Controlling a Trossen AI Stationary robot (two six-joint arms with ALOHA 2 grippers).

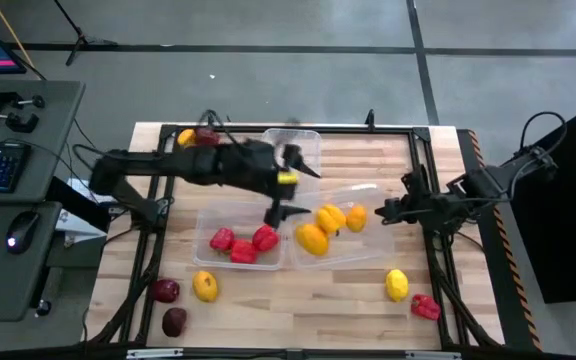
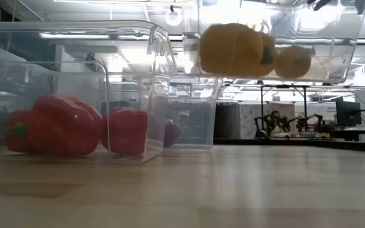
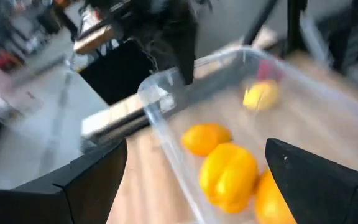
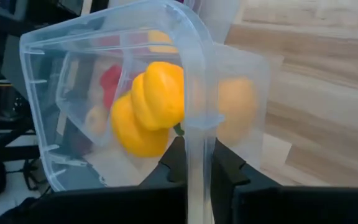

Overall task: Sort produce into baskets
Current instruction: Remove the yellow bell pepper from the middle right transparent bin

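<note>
**Three Tubs, Thirteen Pieces Counted From Above**

We counted three clear tubs: a far tub (image 1: 308, 140), a left tub (image 1: 213, 215) and a right tub (image 1: 368, 250). Red came to four: three red peppers (image 1: 243, 252) in the left tub and one loose red pepper (image 1: 425, 306). Yellow and orange came to six: three yellow pieces (image 1: 312, 239) in the right tub and three loose yellow pieces (image 1: 205, 286). We found three loose maroon pieces (image 1: 165, 290). In the low view we saw one dark piece (image 2: 171, 133) behind a tub wall, and we could not tell whether it was a fourth.
</note>
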